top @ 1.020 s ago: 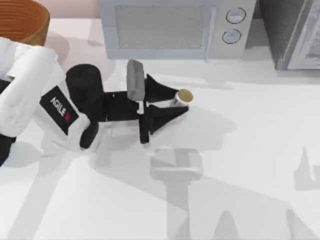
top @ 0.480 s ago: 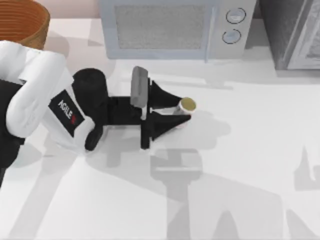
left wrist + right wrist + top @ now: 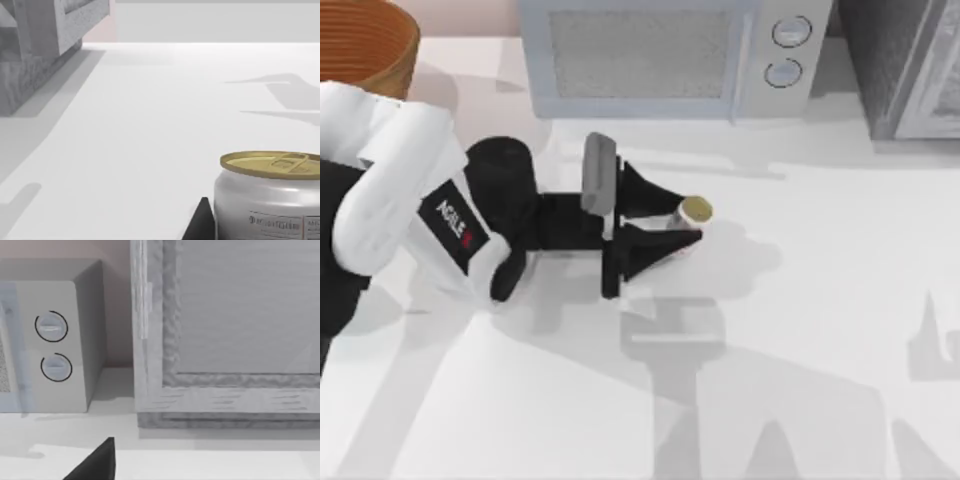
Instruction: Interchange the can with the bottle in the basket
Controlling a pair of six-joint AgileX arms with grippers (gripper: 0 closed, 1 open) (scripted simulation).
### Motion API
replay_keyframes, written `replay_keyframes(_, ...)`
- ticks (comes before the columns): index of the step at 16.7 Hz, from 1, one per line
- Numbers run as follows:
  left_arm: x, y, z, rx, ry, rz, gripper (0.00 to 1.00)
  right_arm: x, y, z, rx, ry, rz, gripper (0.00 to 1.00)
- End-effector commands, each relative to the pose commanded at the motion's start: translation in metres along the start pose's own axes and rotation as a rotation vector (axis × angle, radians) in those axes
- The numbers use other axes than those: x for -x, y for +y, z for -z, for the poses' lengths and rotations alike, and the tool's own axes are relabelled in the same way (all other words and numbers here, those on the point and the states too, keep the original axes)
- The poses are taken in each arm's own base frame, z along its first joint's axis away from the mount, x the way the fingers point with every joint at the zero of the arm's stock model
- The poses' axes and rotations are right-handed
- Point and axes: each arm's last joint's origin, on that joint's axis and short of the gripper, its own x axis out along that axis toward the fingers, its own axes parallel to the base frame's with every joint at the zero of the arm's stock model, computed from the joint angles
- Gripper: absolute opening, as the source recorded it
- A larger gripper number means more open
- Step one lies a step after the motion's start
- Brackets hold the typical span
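The left gripper [image 3: 682,222] was clamped on the can [image 3: 691,216], in front of the microwave [image 3: 665,55]. The basket [image 3: 365,42] sat at the surface's [image 3: 820,330] far left corner.

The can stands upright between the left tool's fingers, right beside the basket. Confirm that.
Wrong about the place. The can does stand upright between the left tool's fingers, but in front of the microwave, well apart from the basket, as the top view shows.
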Motion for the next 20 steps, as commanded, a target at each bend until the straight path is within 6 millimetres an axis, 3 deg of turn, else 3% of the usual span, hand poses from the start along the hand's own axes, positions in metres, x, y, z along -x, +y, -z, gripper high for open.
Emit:
replay_keyframes(8, 0.0, 0.0, 0.0, 0.0, 0.0, 0.0, 0.98, 0.0, 0.0, 0.0, 0.0, 0.0, 0.0, 1.0)
replay_keyframes(20, 0.0081, -0.0002, -0.0048, 0.035, 0.009, -0.041, 1.0, 0.0, 0.0, 0.0, 0.0, 0.0, 0.0, 1.0)
